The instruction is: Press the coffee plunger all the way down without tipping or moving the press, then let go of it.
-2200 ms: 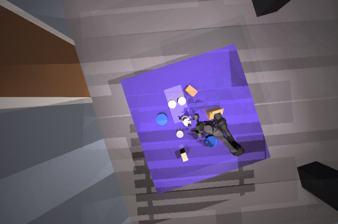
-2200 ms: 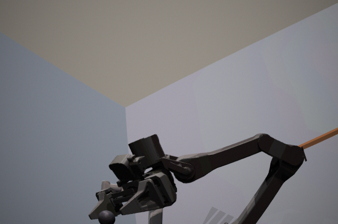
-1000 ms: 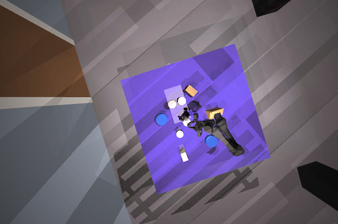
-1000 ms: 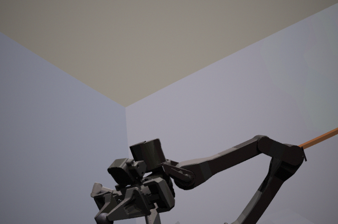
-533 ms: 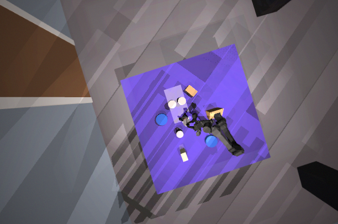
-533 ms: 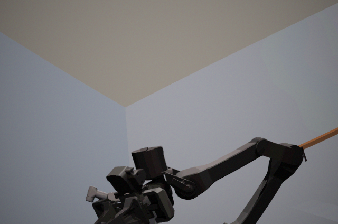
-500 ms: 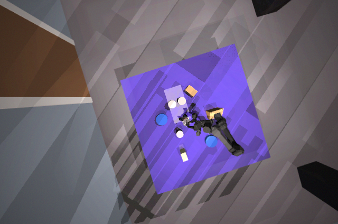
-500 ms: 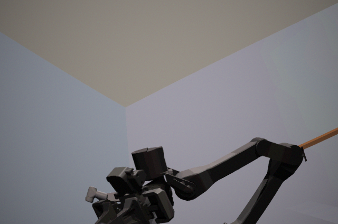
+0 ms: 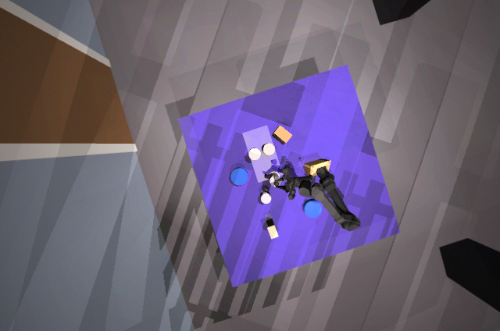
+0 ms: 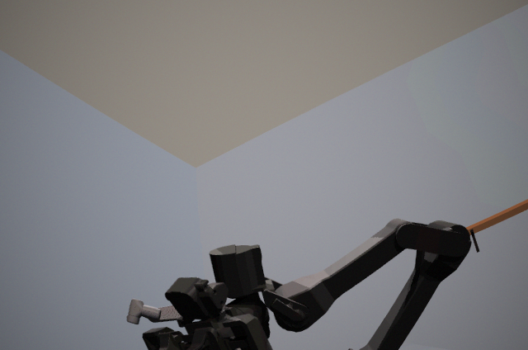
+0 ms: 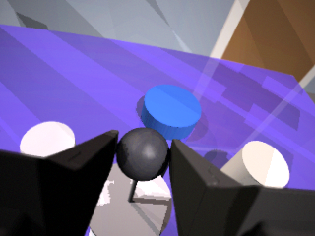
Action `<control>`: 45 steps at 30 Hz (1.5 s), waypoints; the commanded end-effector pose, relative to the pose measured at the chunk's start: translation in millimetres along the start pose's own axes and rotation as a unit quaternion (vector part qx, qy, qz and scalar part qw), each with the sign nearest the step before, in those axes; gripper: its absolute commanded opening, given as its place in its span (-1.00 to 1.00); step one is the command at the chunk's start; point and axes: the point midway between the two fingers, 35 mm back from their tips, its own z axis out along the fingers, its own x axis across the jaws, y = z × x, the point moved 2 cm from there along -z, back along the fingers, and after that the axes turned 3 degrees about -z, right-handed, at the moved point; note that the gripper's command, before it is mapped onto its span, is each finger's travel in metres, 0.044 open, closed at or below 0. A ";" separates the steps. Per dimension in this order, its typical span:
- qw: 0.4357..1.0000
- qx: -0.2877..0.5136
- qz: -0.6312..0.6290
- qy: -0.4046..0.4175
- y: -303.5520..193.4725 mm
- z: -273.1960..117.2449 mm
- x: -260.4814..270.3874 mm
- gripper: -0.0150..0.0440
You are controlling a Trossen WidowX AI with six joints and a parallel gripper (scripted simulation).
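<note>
With the claw (image 11: pixel 144 153) clamped on the dark plunger knob (image 11: pixel 143 153), one jaw on either side, the coffee press (image 11: pixel 133 206) stands directly beneath on the purple tabletop (image 11: pixel 74 79), its thin rod (image 11: pixel 132 189) running down into the pale lid. The blue cylinder (image 11: pixel 170 111) sits just behind the knob. Judged handling: knob smooth, round and likely slippery, rod slender, press light and tippable, so push straight down the rod; no readable labels or writing visible.

Dark round plunger knob (image 11: pixel 144 152) sits upright on thin rod above pale press lid (image 11: pixel 132 212).
</note>
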 end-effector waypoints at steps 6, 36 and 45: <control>1.000 0.020 0.020 0.001 -29.1 13.0 0.8 -0.06; 1.000 0.018 0.020 0.003 -31.4 27.9 1.4 -0.06; 1.000 0.018 0.020 0.003 -31.1 28.1 0.3 -0.06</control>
